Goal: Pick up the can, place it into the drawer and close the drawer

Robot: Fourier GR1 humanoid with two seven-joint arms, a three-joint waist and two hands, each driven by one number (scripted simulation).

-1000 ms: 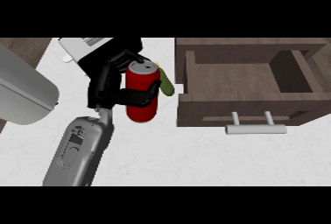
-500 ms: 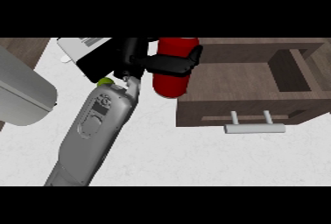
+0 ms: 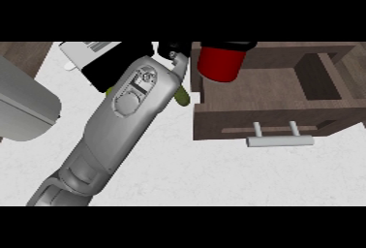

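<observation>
At the far left a grey appliance (image 3: 25, 109) sits by the counter edge, and my left forearm (image 3: 121, 121) crosses the white counter (image 3: 200, 179) toward the top, higher and further right than 1 second ago. My left hand (image 3: 172, 48) is mostly hidden behind the wrist, so I cannot tell how its fingers lie, yet the red can (image 3: 221, 63) now hangs over the left wall of the open drawer (image 3: 286, 92) rather than beside it. I judge the carry nearly done: lowering and releasing come next, then pushing the handle (image 3: 280, 140).
</observation>
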